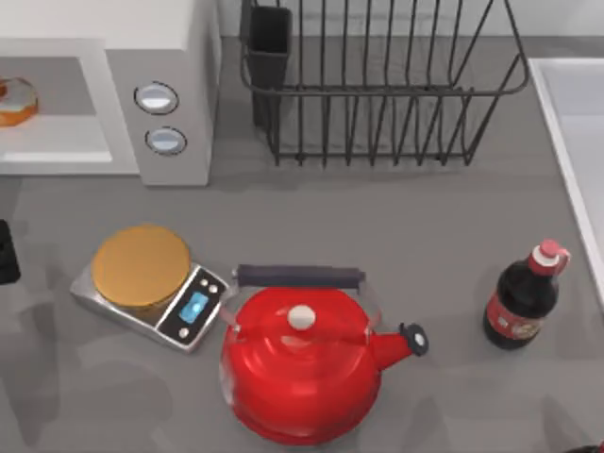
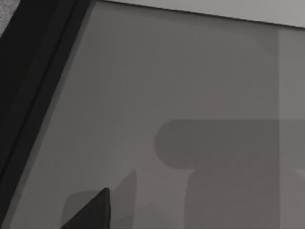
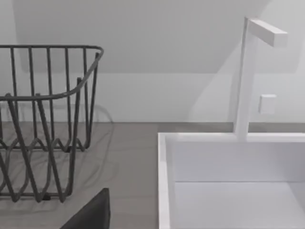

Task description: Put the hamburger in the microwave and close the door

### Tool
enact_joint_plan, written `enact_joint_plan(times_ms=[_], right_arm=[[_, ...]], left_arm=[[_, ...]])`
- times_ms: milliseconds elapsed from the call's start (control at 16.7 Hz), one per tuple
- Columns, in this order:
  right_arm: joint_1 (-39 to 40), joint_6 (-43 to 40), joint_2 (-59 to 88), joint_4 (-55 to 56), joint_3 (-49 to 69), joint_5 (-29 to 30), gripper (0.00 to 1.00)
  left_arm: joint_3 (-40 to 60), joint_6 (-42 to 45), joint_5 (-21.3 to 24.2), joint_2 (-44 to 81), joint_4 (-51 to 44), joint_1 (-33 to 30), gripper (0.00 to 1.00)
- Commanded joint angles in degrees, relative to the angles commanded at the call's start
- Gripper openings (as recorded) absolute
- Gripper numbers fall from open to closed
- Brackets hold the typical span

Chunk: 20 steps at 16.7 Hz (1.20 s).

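Observation:
The white microwave (image 1: 160, 57) stands at the table's back left, its two round knobs (image 1: 157, 97) facing forward. Its grey cavity is open to view, and the hamburger (image 1: 13, 100) sits inside it at the picture's left edge, partly cut off. The door is out of view. A dark part of my left gripper (image 1: 5, 253) shows at the left edge, in front of the microwave. In the left wrist view one dark finger (image 2: 90, 213) hangs over a flat grey surface. In the right wrist view one dark finger (image 3: 90, 212) points toward the sink.
A kitchen scale (image 1: 149, 286) with an orange-tan disc sits front left, a big red kettle (image 1: 302, 363) beside it. A dark wire dish rack (image 1: 377, 85) stands at the back, a cola bottle (image 1: 519, 302) front right, and a white sink (image 1: 571, 142) at the right edge.

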Motion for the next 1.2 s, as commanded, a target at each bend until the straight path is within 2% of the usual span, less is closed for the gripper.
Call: enact_joint_plan(times_ms=[240,600,960,1200], right_arm=[[0.00,0.00,0.00,0.00,0.00,0.00,1.00],[0.00,0.00,0.00,0.00,0.00,0.00,1.00],[0.00,0.00,0.00,0.00,0.00,0.00,1.00],[0.00,0.00,0.00,0.00,0.00,0.00,1.00]], left_arm=[[1.38,-0.06,-0.03,-5.33,-4.10,0.42,1.00],[3.98,0.00,0.18,-10.63,-4.19,0.92,1.00],[3.68,-0.06,0.09,-10.87,-4.33,0.65,1.00],[1.42,-0.77,-0.78,-17.01,-6.38,-0.08,1.00]])
